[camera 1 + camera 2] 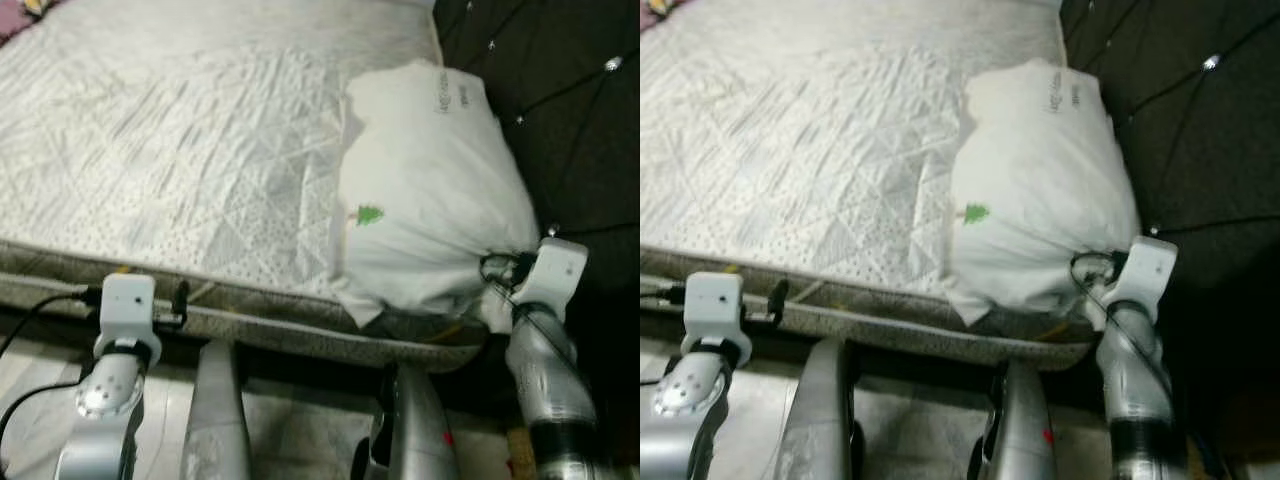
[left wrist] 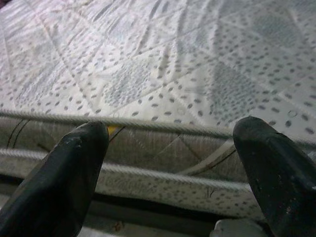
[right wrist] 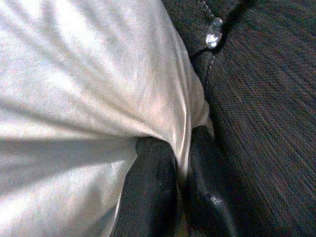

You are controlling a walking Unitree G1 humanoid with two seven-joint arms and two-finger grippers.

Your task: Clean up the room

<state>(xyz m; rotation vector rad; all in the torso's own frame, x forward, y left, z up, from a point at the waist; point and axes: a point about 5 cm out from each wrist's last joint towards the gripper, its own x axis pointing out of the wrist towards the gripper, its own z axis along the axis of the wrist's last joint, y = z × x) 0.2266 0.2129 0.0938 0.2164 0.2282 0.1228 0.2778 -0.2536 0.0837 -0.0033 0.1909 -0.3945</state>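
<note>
One white pillow point(image 1: 430, 190) lies at the bed point(image 1: 180, 150) corner beside the dark headboard point(image 1: 560, 110). Right gripper point(image 3: 180, 163) has its jaws clamped on the pillow's near corner. Left gripper point(image 2: 170, 148) hovers at the bed's front edge, jaws apart.

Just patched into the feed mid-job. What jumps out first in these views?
The big white pillow with a small green tree mark, lying at the right end of the bare quilted mattress, against the dark tufted headboard. The right gripper is pinched shut on a fold of the pillow at its near corner beside the headboard. The left gripper is open, facing the mattress's near edge, holding nothing.
</note>
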